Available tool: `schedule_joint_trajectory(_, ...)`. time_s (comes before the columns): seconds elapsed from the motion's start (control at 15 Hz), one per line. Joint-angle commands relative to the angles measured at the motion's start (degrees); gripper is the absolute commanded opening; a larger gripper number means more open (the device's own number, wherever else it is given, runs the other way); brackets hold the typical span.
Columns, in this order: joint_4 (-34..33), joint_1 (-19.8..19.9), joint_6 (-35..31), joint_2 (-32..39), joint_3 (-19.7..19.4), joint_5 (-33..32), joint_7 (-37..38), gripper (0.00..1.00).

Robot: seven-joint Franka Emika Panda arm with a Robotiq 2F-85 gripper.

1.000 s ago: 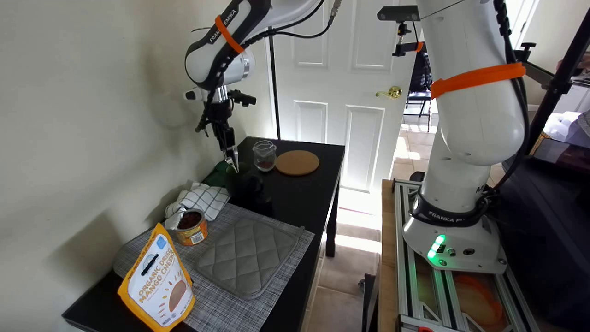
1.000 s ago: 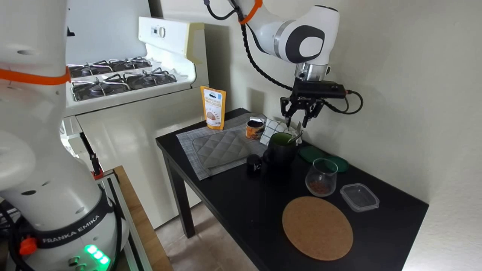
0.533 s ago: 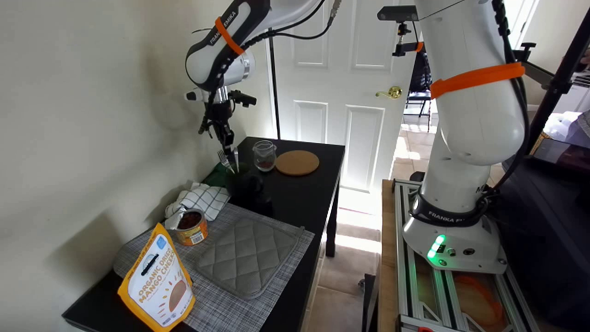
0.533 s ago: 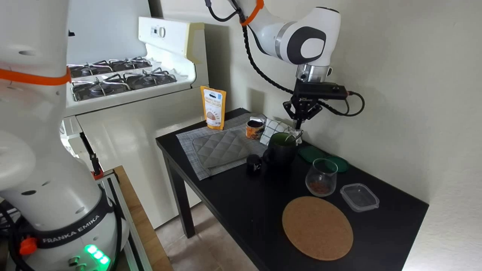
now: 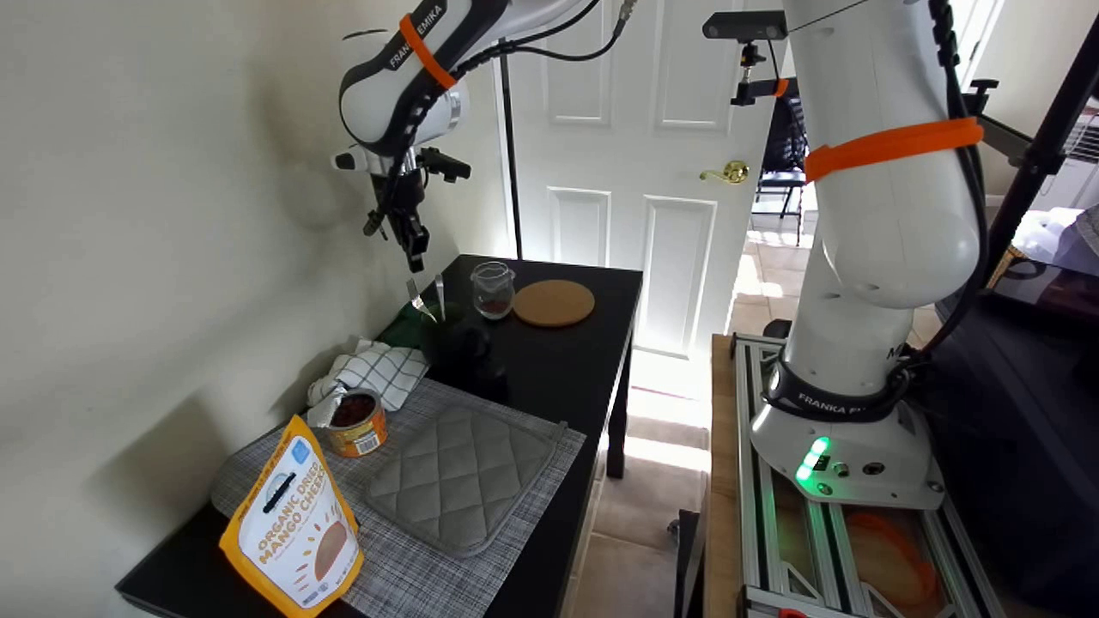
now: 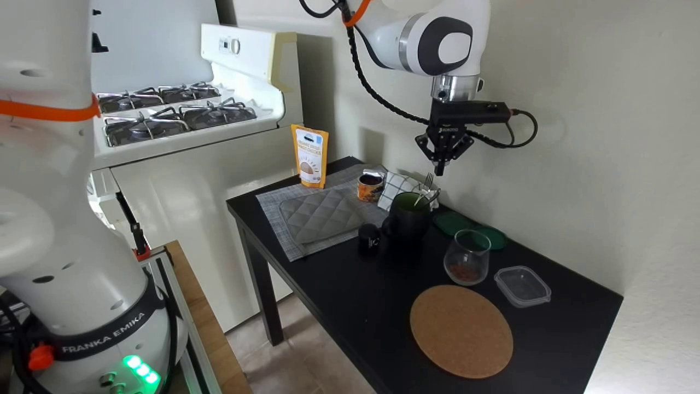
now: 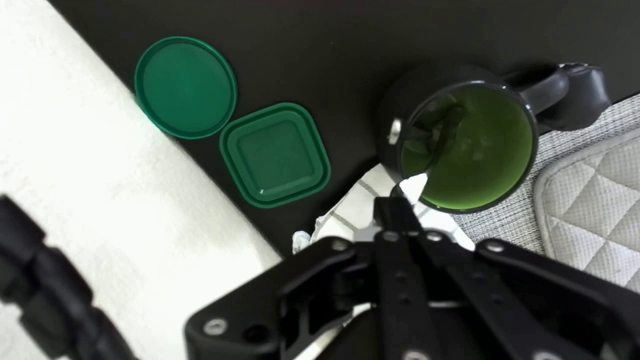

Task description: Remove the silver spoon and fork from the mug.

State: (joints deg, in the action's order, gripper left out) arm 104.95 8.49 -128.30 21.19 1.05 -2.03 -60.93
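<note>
The dark mug with a green inside stands on the black table, its handle towards a small black jar. The fork leans in it with tines up. Beside it rises a second slim silver utensil, the spoon; its lower end is hidden in the mug. In an exterior view the fork stands just above the spoon's end. Shut, with nothing held, my gripper hangs a short way above the utensils. From the wrist its fingertips overlap a bright silver utensil end.
A checked towel, an open tin and a yellow pouch line the wall side. Green lids, a glass cup, a cork disc and a clear tub lie on the table's other half.
One second ago the gripper was open around the utensils. It shut low beside them, then rose away without them. Both utensils stayed in the mug; the fork has turned slightly.
</note>
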Motion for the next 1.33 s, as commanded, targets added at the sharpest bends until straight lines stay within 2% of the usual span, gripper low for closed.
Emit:
schedule_joint_trajectory(0.0, 0.2, 0.1, 1.5, -1.5, 0.7, 0.4, -2.9, 0.29)
schedule_joint_trajectory(0.07, 0.0, 0.5, 2.4, -1.4, 1.2, 1.5, -5.2, 0.31)
schedule_joint_trajectory(0.2, 0.1, 0.9, 3.9, -1.4, 1.9, 3.1, -9.7, 0.44)
schedule_joint_trajectory(0.6, -0.5, 0.7, 2.5, 0.6, 1.5, 3.7, -14.9, 0.90)
schedule_joint_trajectory(0.73, -1.0, 0.9, 2.7, 1.6, 1.7, 4.5, -16.5, 1.00)
schedule_joint_trajectory(1.07, -1.6, 1.0, 3.3, 3.4, 1.9, 5.6, -18.6, 0.98)
schedule_joint_trajectory(1.13, -1.8, 1.0, 3.3, 3.7, 1.9, 5.8, -18.9, 0.95)
schedule_joint_trajectory(1.27, -2.1, 1.1, 3.2, 4.3, 1.9, 6.3, -19.4, 0.80)
